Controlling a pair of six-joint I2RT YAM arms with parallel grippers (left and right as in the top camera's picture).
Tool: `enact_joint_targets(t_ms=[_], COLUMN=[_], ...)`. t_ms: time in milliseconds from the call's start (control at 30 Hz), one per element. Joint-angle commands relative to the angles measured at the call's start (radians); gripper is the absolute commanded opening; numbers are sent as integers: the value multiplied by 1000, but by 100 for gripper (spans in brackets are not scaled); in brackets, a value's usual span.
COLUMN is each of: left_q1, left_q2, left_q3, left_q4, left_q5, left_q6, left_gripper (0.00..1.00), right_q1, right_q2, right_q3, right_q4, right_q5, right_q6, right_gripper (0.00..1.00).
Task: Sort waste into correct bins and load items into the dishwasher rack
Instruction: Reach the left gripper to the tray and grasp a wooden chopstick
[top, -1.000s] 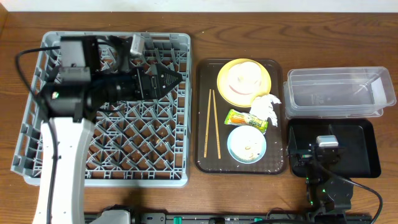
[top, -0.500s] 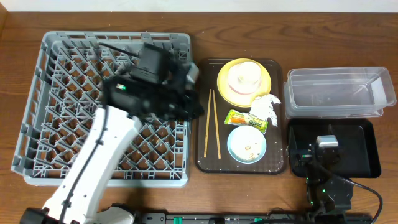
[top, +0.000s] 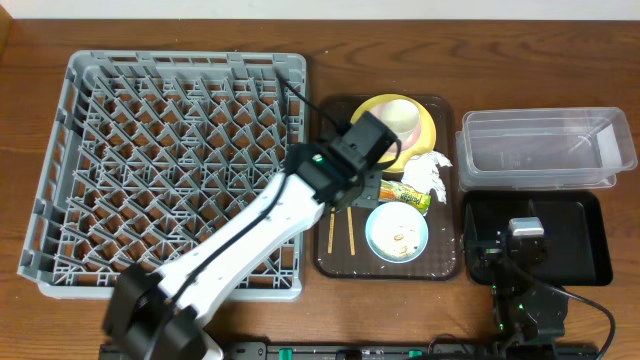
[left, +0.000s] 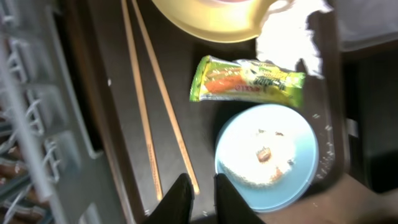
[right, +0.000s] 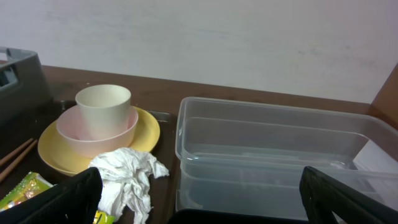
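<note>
The grey dishwasher rack (top: 185, 62) fills the left. On a dark-brown tray (top: 330, 258) lie the chopsticks (left: 140, 112), a green-and-orange wrapper (left: 249, 79), a white tissue (top: 430, 170) and a light-blue dish (left: 292, 180) with food scraps (left: 264, 152). A white cup (right: 102, 102) stands in a bowl (right: 93, 132) on the yellow plate (right: 146, 140). My left gripper (left: 204, 186) hovers over the chopsticks' middle, jaws a narrow gap apart, holding nothing. My right gripper (right: 202, 199) stands wide open over the black bin (top: 585, 240), empty.
The clear tub (top: 545, 145) sits behind the black bin at the right. My left arm (top: 270, 215) stretches diagonally across the rack's front right corner and hides part of the yellow plate (top: 425, 135) from above.
My left arm swung right from the rack's back over to the brown tray. Its jaws closed on the way and now stand slightly apart. The right arm has not moved.
</note>
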Motion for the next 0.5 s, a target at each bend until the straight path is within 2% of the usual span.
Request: enact_joint_targets(t_ms=[0, 33, 100, 133, 267, 467], left_q1=[1, 1, 1, 1, 1, 1], left_q2=[69, 85, 114, 128, 165, 223], left_q3=[-6, -6, -6, -6, -6, -6], left_q4=[28, 39, 65, 74, 88, 104], left_q5=[-50, -50, -50, -50, -50, -52], left_q6=[-18, -17, 0, 10, 9, 9], left_gripper=[26, 29, 44, 45, 43, 32], right_q1=[-9, -9, -9, -9, -9, -9], right_q2=[-1, -1, -1, -1, -1, -1], right_q3=[-2, -2, -1, -1, -1, -1], right_q4=[-4, -3, -3, -3, -3, -4], right_q5=[0, 0, 0, 0, 0, 0], right_q6=[-5, -5, -5, -5, -5, -5], right_gripper=[99, 99, 99, 99, 99, 99])
